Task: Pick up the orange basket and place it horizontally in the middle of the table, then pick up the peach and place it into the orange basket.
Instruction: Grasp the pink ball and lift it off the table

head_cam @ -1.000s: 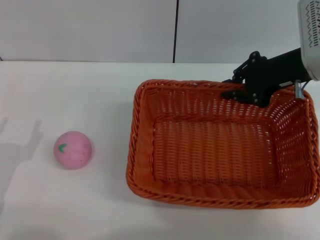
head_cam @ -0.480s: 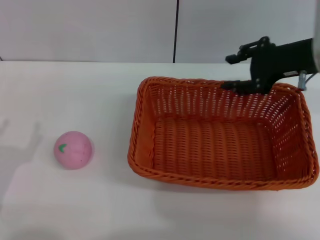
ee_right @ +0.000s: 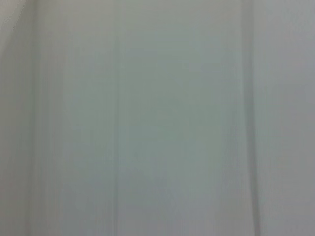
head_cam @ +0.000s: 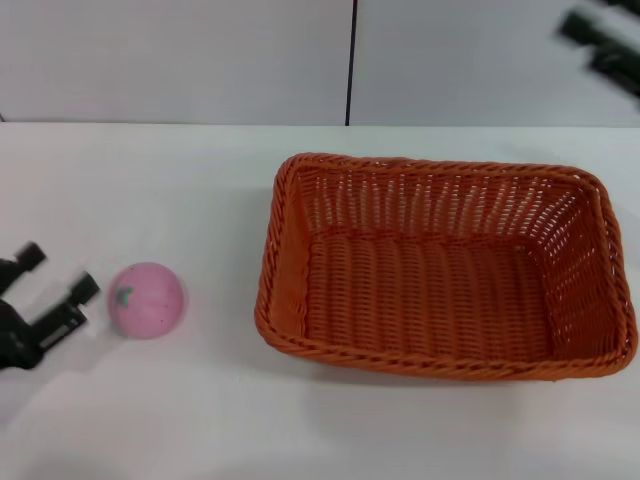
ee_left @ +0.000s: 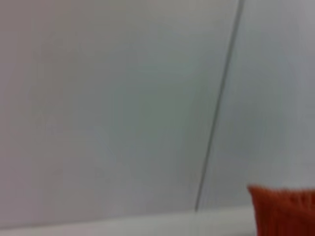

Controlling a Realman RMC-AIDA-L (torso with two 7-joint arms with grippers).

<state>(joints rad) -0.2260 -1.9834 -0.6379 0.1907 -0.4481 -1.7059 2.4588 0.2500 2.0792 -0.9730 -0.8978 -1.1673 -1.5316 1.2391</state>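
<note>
The left gripper (head_cam: 58, 272), fingers apart, sits just beside the peach (head_cam: 147, 300) on the counter (head_cam: 200, 190). The orange basket (head_cam: 440, 270) lies well off to its right, empty. The right gripper (head_cam: 600, 45) is raised beyond the basket's far corner, fingers apart.

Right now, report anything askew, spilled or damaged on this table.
Nothing stands out. The orange basket sits flat and upright on the table, weave intact, empty. The peach rests whole to its left, the open left gripper beside it. The right gripper is raised far off.
</note>
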